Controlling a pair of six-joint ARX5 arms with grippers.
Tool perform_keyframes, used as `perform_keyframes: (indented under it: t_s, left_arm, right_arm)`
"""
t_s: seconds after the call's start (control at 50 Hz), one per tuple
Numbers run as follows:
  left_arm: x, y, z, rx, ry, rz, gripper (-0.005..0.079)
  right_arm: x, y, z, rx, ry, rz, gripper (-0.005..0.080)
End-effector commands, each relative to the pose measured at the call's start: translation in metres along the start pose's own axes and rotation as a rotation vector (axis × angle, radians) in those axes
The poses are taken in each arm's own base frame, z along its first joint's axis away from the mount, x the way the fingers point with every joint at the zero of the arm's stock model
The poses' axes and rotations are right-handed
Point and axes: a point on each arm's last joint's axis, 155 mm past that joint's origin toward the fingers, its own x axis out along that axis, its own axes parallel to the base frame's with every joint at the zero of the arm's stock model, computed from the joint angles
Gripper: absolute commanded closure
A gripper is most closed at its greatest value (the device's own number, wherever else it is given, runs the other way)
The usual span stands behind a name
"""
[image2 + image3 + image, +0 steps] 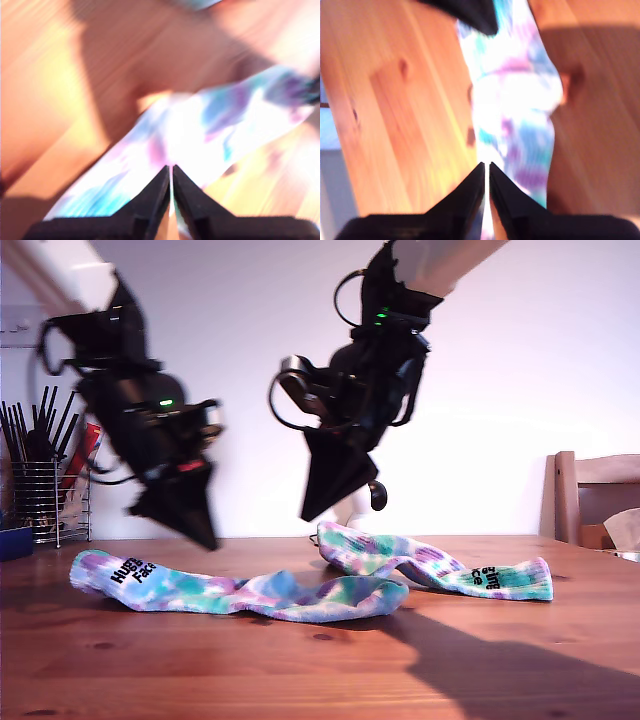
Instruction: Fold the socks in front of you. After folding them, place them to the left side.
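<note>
Socks point(300, 590) lie unfolded along the worktop point(320, 670), lower centre of the exterior view. Both end effectors hover above, jaws nearly closed, empty. Knit looks soft, light, floppy; best pinched at a cuff end.

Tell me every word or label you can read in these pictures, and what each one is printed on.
"Hugging Face", as best it reads, in black on the sock lying toward the exterior view's left.
Black lettering on the other sock, toward the exterior view's right: upside down and too small to read.
Faint marks on the wall at the exterior view's left edge: too blurred to read.
Both wrist views: too blurred, no text shows.
</note>
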Motion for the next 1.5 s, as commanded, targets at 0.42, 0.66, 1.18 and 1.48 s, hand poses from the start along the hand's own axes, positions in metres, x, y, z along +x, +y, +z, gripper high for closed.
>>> perform_keyframes:
  t_s: [0.42,0.66,1.18,1.48]
  left_arm:
    - [-0.064,0.037,-0.006,-0.165,-0.046,0.212,0.0763]
    - [-0.08,0.046,-0.017,-0.342,-0.058,0.227,0.0304]
    - [-0.087,0.063,-0.036,-0.501,-0.029,0.274,0.025]
    - [-0.076,0.07,-0.04,-0.524,-0.008,0.277,0.0263]
  right_arm:
    - [0.058,0.0,0.03,-0.017,-0.05,-0.006,0.0763]
    - [0.076,-0.004,0.03,-0.019,-0.049,-0.001,0.0763]
    - [0.086,-0.014,0.033,-0.015,-0.07,-0.014,0.0763]
    - [0.086,-0.015,0.034,-0.015,-0.074,-0.015,0.0763]
